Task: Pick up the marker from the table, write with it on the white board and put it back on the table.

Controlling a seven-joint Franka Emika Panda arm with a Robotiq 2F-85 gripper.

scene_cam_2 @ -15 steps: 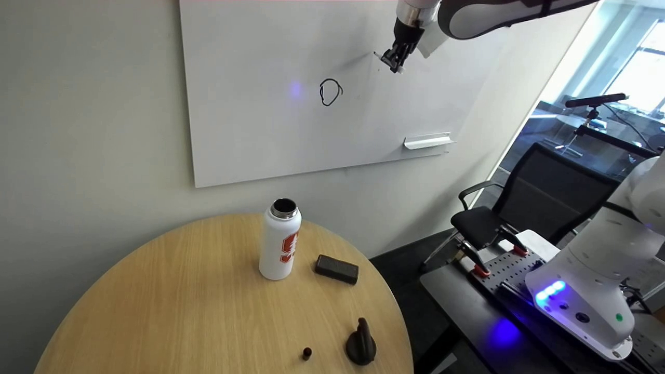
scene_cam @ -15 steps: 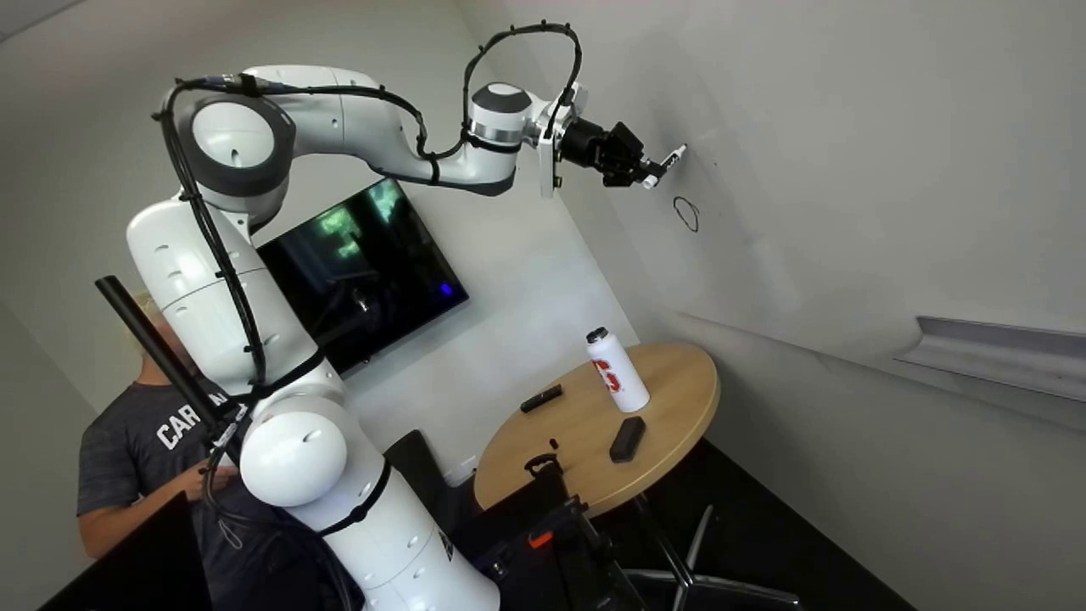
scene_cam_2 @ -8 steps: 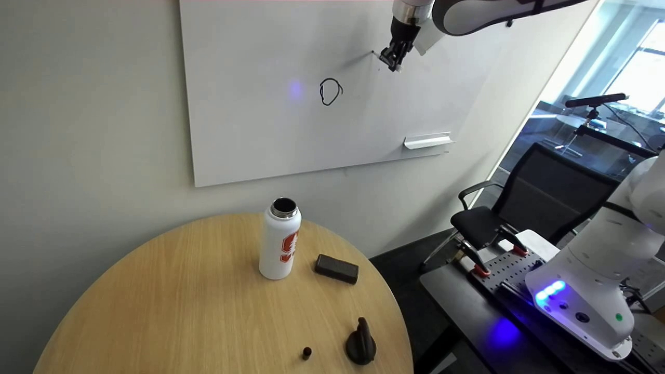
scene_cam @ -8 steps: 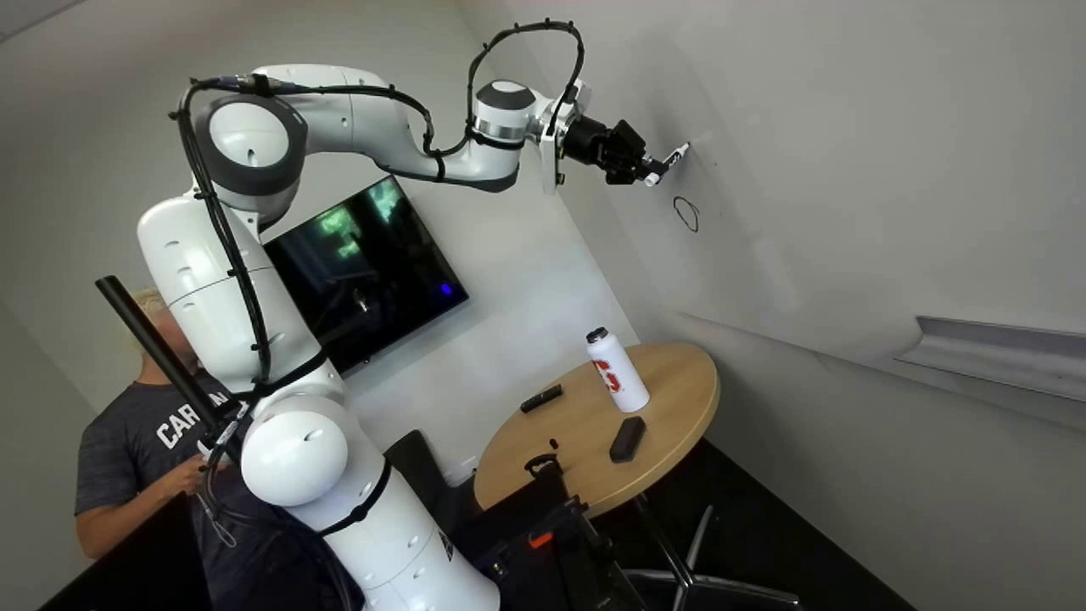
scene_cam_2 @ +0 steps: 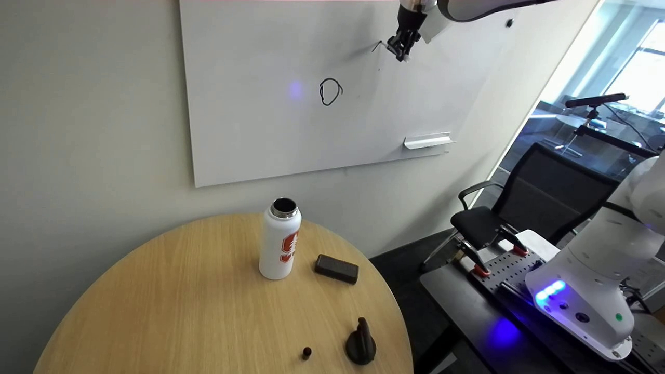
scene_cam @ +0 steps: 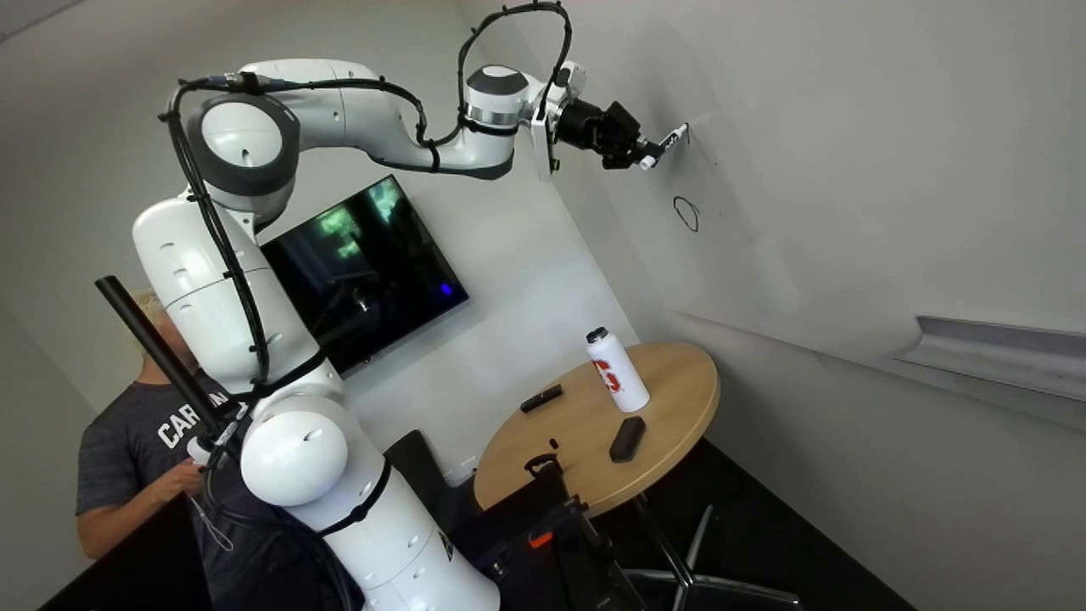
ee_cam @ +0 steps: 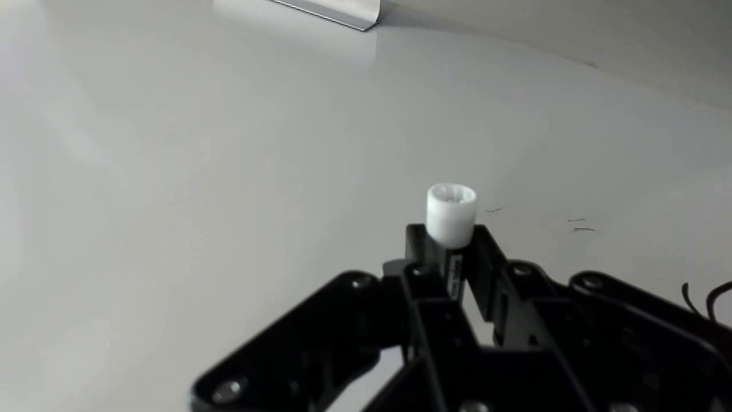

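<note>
The marker [ee_cam: 452, 214] is held by the gripper [ee_cam: 452, 254], its barrel pinched between the two pads [ee_cam: 489, 269], which are parted only by the barrel's thickness. In the wrist view the white rear end is left protruding past the pads; in both exterior views the other end is pointed away from the gripper at the white board [scene_cam: 848, 195]. The tip is seen at the upper end of a short dark stroke [scene_cam_2: 376, 46], and the white board appears to be touched there. Near the gripper and lower, a small speck [scene_cam_2: 378, 69] is marked on the white board, and farther below, a drawn loop [scene_cam_2: 322, 92]. A ledge [scene_cam_2: 428, 142] is fixed lower still.

Well below the gripper, the table [scene_cam_2: 171, 296] is seen. By it are borne an upright white bottle [scene_cam_2: 278, 241] with red print, a dark block [scene_cam_2: 336, 269] near the bottle, a small dark cap-like piece [scene_cam_2: 307, 354] and a black knob-like object [scene_cam_2: 360, 345]. Also well apart from the gripper, in an exterior view, a black screen [scene_cam: 373, 271] is mounted, and a person [scene_cam: 127, 445] in a dark shirt is partly hidden by the arm [scene_cam: 293, 462].
</note>
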